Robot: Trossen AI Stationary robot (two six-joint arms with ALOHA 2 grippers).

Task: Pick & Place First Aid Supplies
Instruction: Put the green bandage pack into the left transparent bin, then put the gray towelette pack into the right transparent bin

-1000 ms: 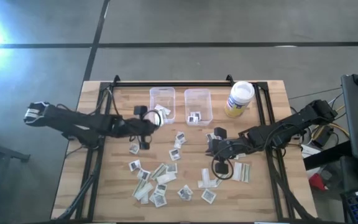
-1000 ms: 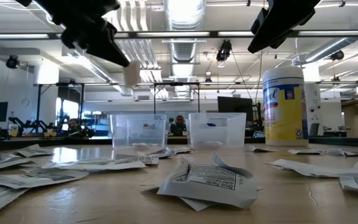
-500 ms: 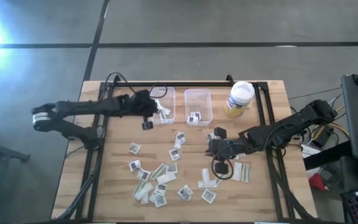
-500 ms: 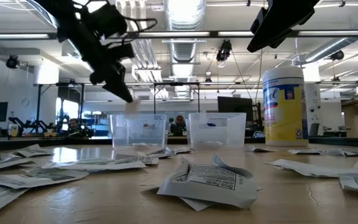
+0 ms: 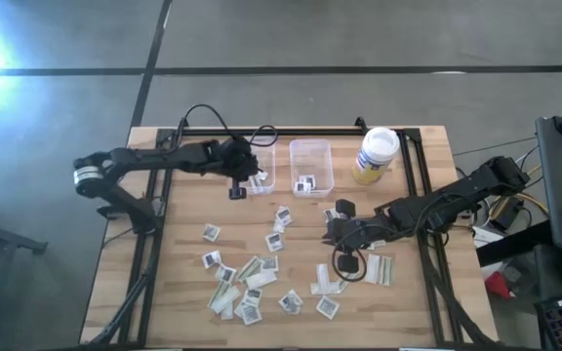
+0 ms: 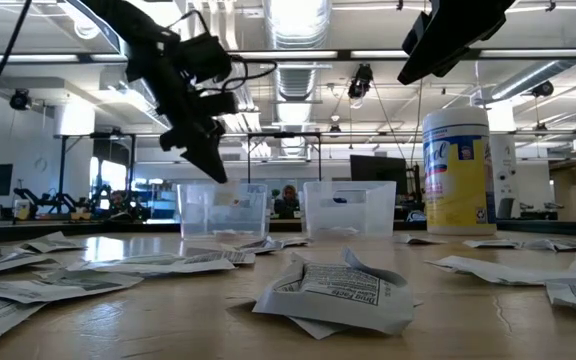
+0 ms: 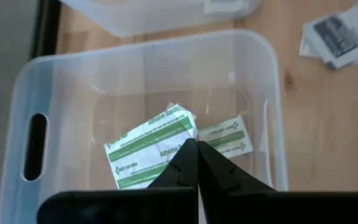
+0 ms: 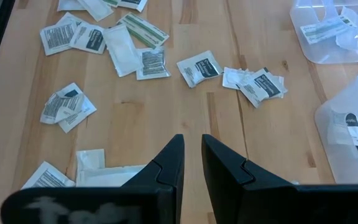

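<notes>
Packets (image 5: 252, 292) lie scattered on the table (image 5: 427, 312) nearest the front, before the left bin (image 5: 255, 159). Right gripper (image 5: 338, 231) waits beyond them, fingers slightly apart, empty. Left gripper (image 5: 244, 168), fingers pressed together, hangs over the left bin, a green-printed strip (image 7: 151, 146) beneath it. Recommend confirming release, then lifting straight up
</notes>
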